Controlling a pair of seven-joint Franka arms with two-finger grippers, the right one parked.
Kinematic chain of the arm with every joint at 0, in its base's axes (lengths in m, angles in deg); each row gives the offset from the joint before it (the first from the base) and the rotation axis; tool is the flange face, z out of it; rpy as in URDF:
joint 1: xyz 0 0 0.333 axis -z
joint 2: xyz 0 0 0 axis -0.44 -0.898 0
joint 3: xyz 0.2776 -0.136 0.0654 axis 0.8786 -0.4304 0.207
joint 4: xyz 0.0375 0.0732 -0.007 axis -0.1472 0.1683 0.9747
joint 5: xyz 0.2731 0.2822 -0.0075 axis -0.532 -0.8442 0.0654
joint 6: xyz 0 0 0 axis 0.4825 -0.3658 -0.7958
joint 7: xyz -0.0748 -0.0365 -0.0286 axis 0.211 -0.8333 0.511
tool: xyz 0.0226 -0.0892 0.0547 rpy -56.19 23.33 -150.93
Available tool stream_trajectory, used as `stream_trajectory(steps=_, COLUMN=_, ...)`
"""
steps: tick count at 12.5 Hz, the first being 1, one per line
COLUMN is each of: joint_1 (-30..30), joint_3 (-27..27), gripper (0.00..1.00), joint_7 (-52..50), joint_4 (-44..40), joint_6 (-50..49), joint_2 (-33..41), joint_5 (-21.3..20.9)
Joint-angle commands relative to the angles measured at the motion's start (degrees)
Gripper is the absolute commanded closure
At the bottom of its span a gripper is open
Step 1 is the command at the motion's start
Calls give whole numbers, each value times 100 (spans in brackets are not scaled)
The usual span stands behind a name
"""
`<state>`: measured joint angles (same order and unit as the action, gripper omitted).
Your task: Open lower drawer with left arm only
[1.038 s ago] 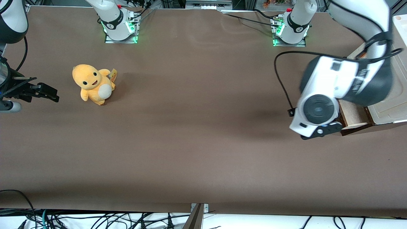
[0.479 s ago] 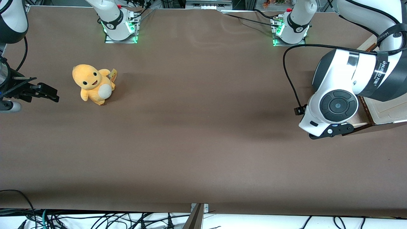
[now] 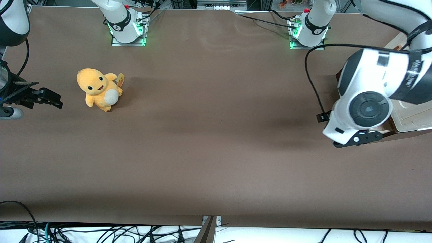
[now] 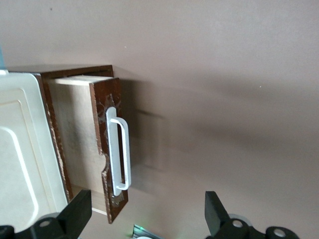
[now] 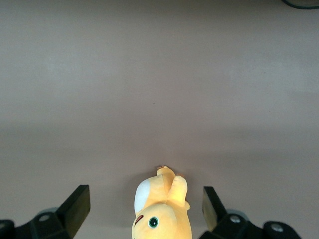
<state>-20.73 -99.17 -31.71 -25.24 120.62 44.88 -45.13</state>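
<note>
Claw point(image 4: 144, 214): fingers point(image 4: 75, 211) spread wide, holding nothing, hanging above the drawer point(image 4: 94, 149) and not touching it. The white handle point(image 4: 119, 152) sits between the two fingertips and farther out, clear of both.

The drawer is pulled partway out of the dark cabinet point(image 4: 55, 149), pale inside showing, at the working arm's end of the table point(image 3: 216, 135). From the table centre in the front view that is about 3 o'clock.

Changes vs earlier frames: the left arm point(image 3: 371, 101) has shifted toward the table edge at its own end over the last second. The round wrist cap now covers most of the drawer. A second ago a good patch of the pale inside was open to the front camera; now only a thin strip point(image 3: 386, 130) pokes out under the wrist. The plush toy point(image 3: 98, 88) has not moved, about 9 o'clock from table centre, toward the parked arm's end.

Hidden or cut off: front view shows only part of the claw, the wrist body blocks the rest. The cabinet's cream top point(image 3: 410, 116) runs off frame. Wrist view cuts the fingers at the frame edge, only the tips show. The cable point(image 3: 310, 81) loops from the wrist up to the arm.
</note>
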Motion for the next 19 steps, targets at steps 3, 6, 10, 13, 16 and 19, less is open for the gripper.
stream_trajectory(steps=3, joint_1=-168, joint_3=891, gripper=0, joint_7=1501, joint_4=116, joint_6=323, joint_2=496, joint_5=1211)
stream_trajectory(steps=6, joint_1=-194, joint_3=1210, gripper=0, joint_7=2137, joint_4=186, joint_6=498, joint_2=566, joint_5=1538)
stream_trajectory(steps=10, joint_1=-203, joint_3=1851, gripper=0, joint_7=2917, joint_4=450, joint_6=990, joint_2=698, joint_5=2268)
stream_trajectory(steps=13, joint_1=-212, joint_3=1984, gripper=0, joint_7=3009, joint_4=687, joint_6=1324, joint_2=734, joint_5=2383)
stream_trajectory(steps=16, joint_1=-212, joint_3=1984, gripper=0, joint_7=3034, joint_4=776, joint_6=1545, joint_2=725, joint_5=2392)
stream_trajectory(steps=19, joint_1=-212, joint_3=1984, gripper=0, joint_7=3087, joint_4=863, joint_6=1816, joint_2=725, joint_5=2374)
